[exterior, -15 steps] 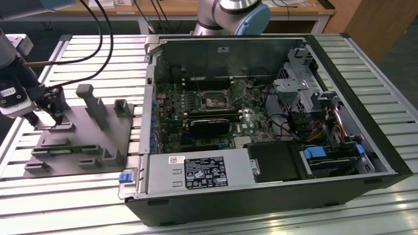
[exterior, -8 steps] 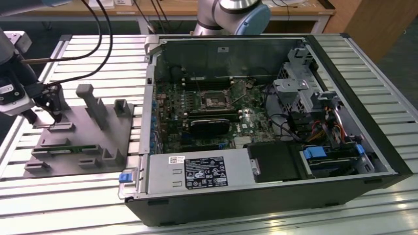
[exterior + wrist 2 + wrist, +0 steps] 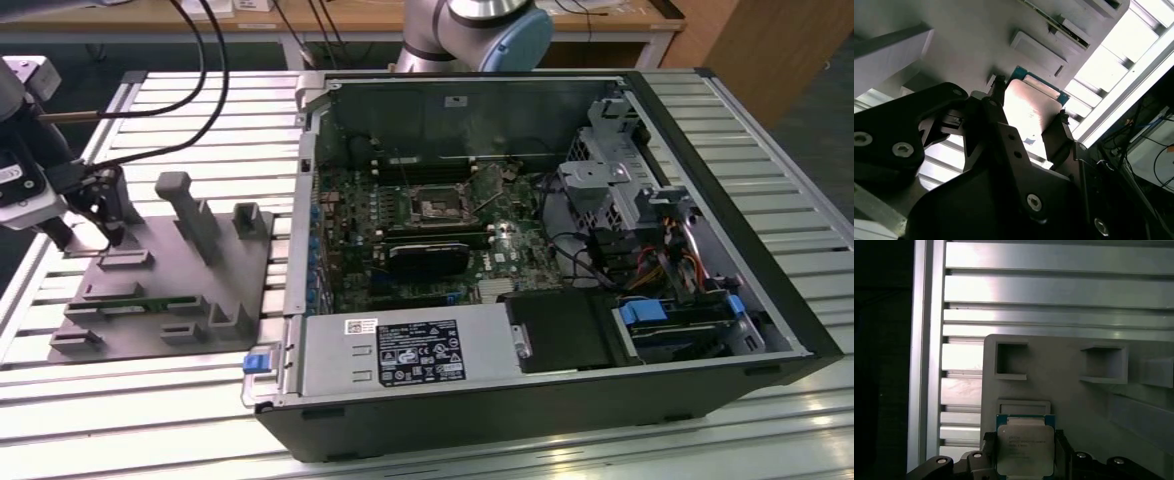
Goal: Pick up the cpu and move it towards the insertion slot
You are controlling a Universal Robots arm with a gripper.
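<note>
I see the fixture (image 3: 200, 270) lying on the worktop (image 3: 147, 400) at the exterior view's left, with the open computer case (image 3: 561, 400) just beside it on the exterior view's right. Inside the case lies the motherboard (image 3: 400, 240), and the insertion slot (image 3: 438, 205) sits near its middle. The gripper (image 3: 87, 235) hangs over the fixture's corner farthest from the case, well apart from that slot. In both wrist views the cpu (image 3: 1025, 450) sits between the fingers (image 3: 999, 120), one at each opposite edge. A memory strip (image 3: 134, 297) lies in a fixture recess nearer the camera.
</note>
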